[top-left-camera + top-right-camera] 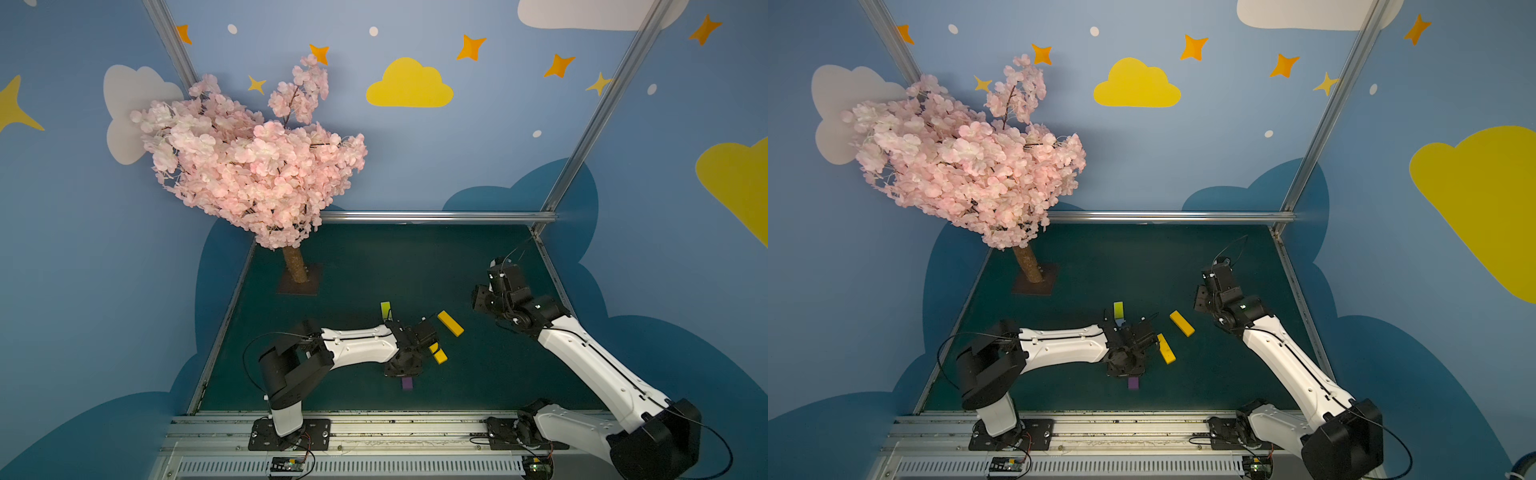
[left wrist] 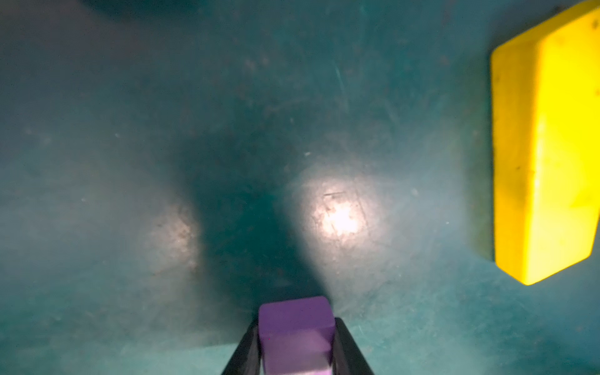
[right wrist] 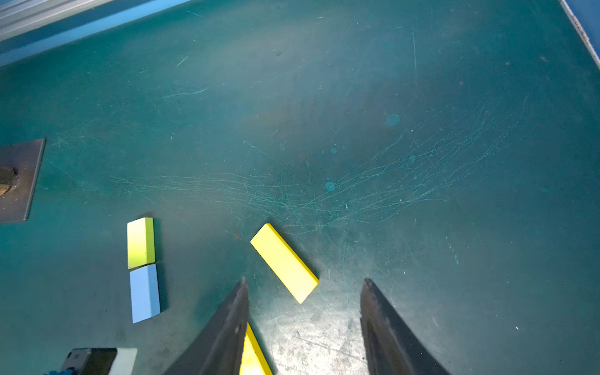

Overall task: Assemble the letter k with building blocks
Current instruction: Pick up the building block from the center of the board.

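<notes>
On the dark green desk (image 1: 374,266), the left tool (image 2: 297,324) is closed on the short, flat purple block (image 2: 297,341). Its black fingers (image 2: 250,344) press against the block's two sides. In both top views the purple block shows just below the tool, nearer the robot base than the other pieces. Whether it is clear of the desk cannot be told.

The short, flat lime-green block (image 3: 140,243) and the short, flat light blue block (image 3: 145,293) lie end to end and touching. They form two parts of the stem of the letter k. The far orange-yellow block (image 1: 450,323), long and flat, lies alone on the right arm's side of the stem. The near orange-yellow block (image 1: 1166,348), of the same shape, lies just beside the left tool. The right tool (image 3: 304,281) hangs above the desk with its jaws apart and nothing between them.

Probable step: carry the purple block to the free end of the light blue block.

Hazards:
- The fingers appear to hold the purple block near one end. It may pivot or slip in transit.
- The near orange-yellow block is close to the left tool. A low sideways move may strike it.
- Pressing the purple block too hard against the light blue block may push the stem out of line.
- In a top view the left arm hides most of the light blue block (image 1: 1120,322), so alignment is hard to check.
</notes>
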`<state>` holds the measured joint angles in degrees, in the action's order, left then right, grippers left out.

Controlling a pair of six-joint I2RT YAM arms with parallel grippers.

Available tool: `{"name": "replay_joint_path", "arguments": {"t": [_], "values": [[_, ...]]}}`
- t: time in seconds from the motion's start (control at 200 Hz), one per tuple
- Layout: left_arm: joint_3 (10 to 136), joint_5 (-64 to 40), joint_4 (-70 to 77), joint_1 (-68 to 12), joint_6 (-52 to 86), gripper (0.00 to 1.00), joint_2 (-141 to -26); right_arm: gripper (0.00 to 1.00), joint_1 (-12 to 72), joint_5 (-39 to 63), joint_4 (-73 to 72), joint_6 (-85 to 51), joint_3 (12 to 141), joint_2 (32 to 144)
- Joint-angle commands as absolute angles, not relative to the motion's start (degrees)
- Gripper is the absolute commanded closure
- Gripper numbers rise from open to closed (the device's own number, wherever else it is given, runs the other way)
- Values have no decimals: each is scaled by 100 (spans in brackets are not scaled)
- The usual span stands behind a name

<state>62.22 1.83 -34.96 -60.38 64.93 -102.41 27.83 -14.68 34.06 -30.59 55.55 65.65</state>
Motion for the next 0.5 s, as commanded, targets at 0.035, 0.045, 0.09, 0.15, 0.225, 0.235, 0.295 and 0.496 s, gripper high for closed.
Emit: {"name": "replay_joint_path", "arguments": {"t": [0.035, 0.045, 0.09, 0.15, 0.225, 0.235, 0.295, 0.496], "values": [[5948, 248, -3520, -5664, 6518, 65, -10164, 44, 2767, -1367, 3258, -3006, 5469, 6540], [5934, 242, -3508, -5630, 6507, 65, -10168, 44, 2768, -1355, 3249, -3006, 5461, 6546], [5945, 243, -3502, -5501, 6426, 65, -10170, 44, 2764, -1287, 3205, -3010, 5449, 6556], [6042, 263, -3591, -5356, 6270, 65, -10225, 44, 2771, -1214, 3149, -3005, 5440, 6581], [6187, 324, -3720, -5207, 6074, 65, -10313, 44, 2775, -1135, 3121, -3006, 5440, 6630], [6207, 325, -3740, -5186, 6049, 65, -10315, 44, 2769, -1127, 3120, -3006, 5440, 6634], [6340, 363, -3862, -5077, 5863, 64, -10389, 44, 2773, -1092, 3098, -3023, 5431, 6670], [6773, 374, -4223, -4768, 5249, 64, -10779, 44, 2771, -936, 2965, -3058, 5370, 6714]]}}
